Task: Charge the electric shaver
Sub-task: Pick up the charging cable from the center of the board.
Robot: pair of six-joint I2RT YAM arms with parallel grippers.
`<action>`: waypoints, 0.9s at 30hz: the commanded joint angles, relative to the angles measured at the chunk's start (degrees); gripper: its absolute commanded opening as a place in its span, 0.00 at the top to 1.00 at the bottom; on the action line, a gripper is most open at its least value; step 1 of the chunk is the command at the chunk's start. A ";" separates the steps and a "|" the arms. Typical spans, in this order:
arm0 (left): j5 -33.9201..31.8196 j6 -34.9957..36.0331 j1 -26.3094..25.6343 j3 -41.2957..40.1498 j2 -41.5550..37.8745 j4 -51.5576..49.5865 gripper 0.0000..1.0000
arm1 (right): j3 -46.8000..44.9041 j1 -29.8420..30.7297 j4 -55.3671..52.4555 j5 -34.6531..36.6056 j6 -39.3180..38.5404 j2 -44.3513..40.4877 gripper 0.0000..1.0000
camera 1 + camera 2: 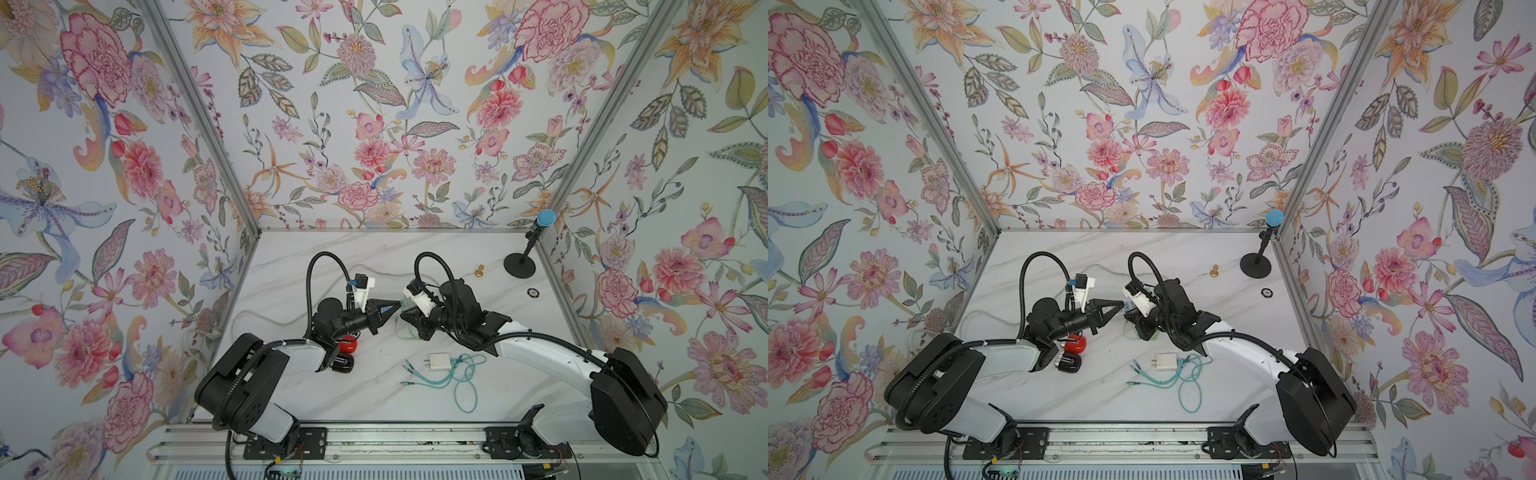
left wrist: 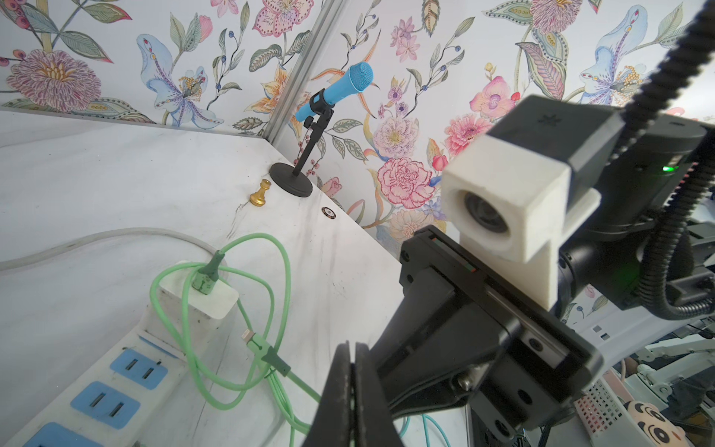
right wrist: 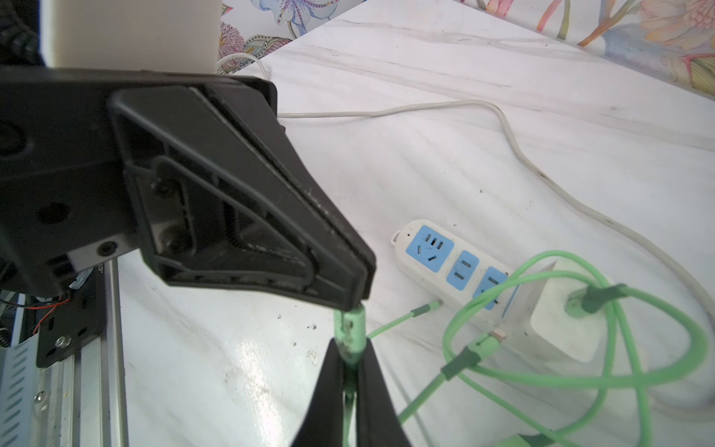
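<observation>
Floral wallpaper all round, white marble-look bench (image 1: pixel 374 253) with a glossy, grey-veined top.

Power side looks done. A white rounded power strip with blue sockets (image 3: pixel 452 259) carries a white charger cube (image 3: pixel 565 329). The mint-green rubbery cable (image 3: pixel 421 398) is plugged into the cube's face and loops loosely around it.

Right gripper (image 3: pixel 350 358) is pinched narrow on the cable's green moulded plug (image 3: pixel 352 325). Left gripper (image 3: pixel 356 300) is black ribbed plastic with its jaws together, and it appears to nip that plug's free end from the opposite side. Both hang above the bench.

Red-and-black electric shaver (image 1: pixel 1073 345) lies on the bench, partly under the left forearm and well apart from the plug. Can't see its port.

My read is roughly halfway — the plug isn't in the shaver yet. What's left is bringing the two together and seating the connector.

A second white wall adapter (image 1: pixel 438 360) with a thin teal cable (image 1: pixel 465 386) lies loose nearer the front rail.
</observation>
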 commanded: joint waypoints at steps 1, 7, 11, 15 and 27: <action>2.54 -0.35 0.09 -0.29 1.12 2.51 1.00 | 1.94 0.55 0.55 1.39 -1.37 -1.23 1.00; 2.73 0.27 0.08 -0.12 0.77 1.85 1.00 | 1.95 0.37 0.46 2.38 -1.51 -1.84 0.89; 2.95 0.72 0.16 -0.22 0.00 1.13 1.00 | 0.53 -0.47 -0.71 1.83 -2.66 -3.61 0.75; 3.53 1.74 0.16 0.08 -0.69 -0.51 1.00 | -0.20 -2.99 -3.29 -5.13 -4.03 -6.29 0.71; 7.34 3.79 0.09 2.30 -3.10 -4.10 1.00 | -0.55 -11.13 -9.37 -27.87 -8.16 -5.50 0.68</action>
